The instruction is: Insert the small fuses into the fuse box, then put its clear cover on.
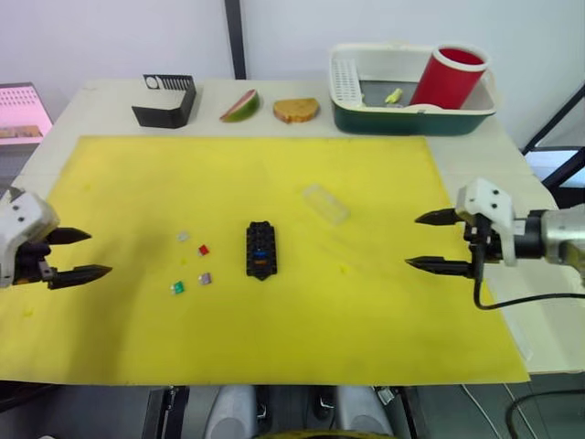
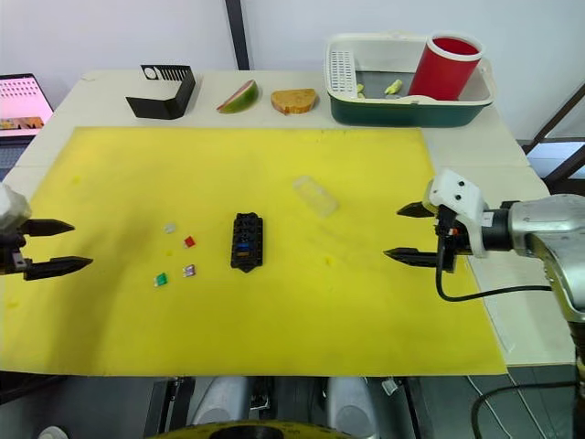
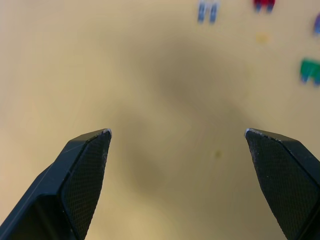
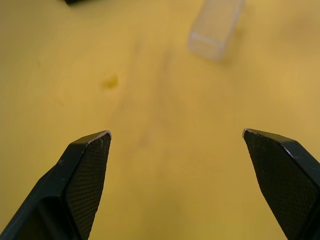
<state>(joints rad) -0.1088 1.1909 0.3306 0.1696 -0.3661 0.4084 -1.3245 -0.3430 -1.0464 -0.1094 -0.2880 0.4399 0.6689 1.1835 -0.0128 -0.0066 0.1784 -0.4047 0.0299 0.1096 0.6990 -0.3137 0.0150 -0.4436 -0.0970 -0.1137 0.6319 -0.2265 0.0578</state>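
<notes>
I found the fuse box (image 1: 261,250) lying near the middle of the yellow mat (image 1: 384,311), with what looked like an orange and a blue fuse already seated in its slots. Four loose fuses lay just to its left: a pale grey fuse (image 1: 183,236), a red fuse (image 1: 203,250), a purple fuse (image 1: 205,278) and a green fuse (image 1: 177,288), all apart from one another. The clear cover (image 1: 326,203) lay on the mat behind and to the right of the box, untouched.

My left gripper (image 1: 80,253) hung over the mat's left edge, fingers spread wide and holding nothing. My right gripper (image 1: 430,241) hung over the right side, equally wide and empty.

I judged the next step to be picking a loose fuse with the left gripper. The fuses were tiny and flat-lying, so I judged a narrowed, square approach necessary, blades kept downward for insertion.

The mat covered a pale table (image 1: 110,101). Along its rear edge stood a black slotted stand (image 1: 166,101), a fruit wedge (image 1: 240,106), a bread slice (image 1: 296,110) and a green-and-white basin (image 1: 411,119) holding a red cup (image 1: 448,78).
</notes>
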